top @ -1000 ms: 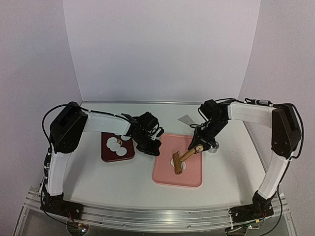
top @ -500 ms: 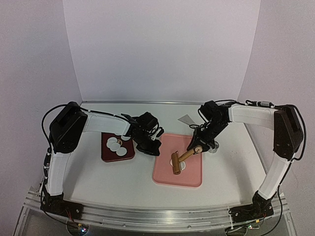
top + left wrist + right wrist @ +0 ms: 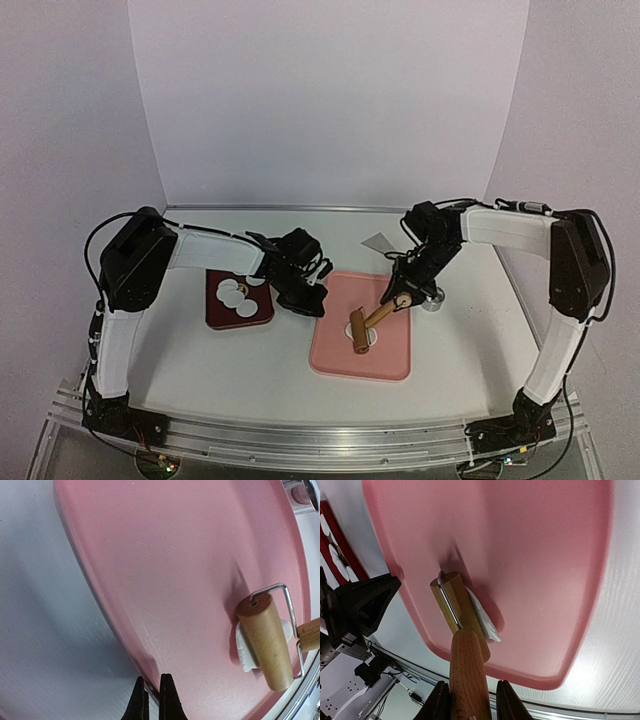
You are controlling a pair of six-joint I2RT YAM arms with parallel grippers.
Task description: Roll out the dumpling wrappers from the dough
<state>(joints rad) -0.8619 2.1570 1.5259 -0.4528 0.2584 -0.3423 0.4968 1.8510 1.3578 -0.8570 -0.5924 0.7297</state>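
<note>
The dough [image 3: 371, 339] is a flattened white patch on the pink tray [image 3: 385, 360], lying under the drum of a wooden roller [image 3: 357, 331]. My right gripper [image 3: 404, 297] is shut on the roller's handle [image 3: 467, 672], with the drum [image 3: 454, 602] resting on the dough [image 3: 482, 617]. My left gripper [image 3: 303, 299] is shut on the tray's left rim [image 3: 125, 645]. The left wrist view shows the roller [image 3: 265, 642] over the dough [image 3: 244, 650]. Several round white dumpling wrappers [image 3: 236, 295] lie on a dark red board [image 3: 222, 316] left of the tray.
A small metal ring cutter [image 3: 432, 301] stands just right of the tray, close to my right wrist. A grey scrap of paper [image 3: 378, 243] lies behind the tray. The table's metal front rail [image 3: 320, 435] runs along the near edge.
The roller and my right gripper have shifted very slightly to the left over the dough. My left arm has not moved.
</note>
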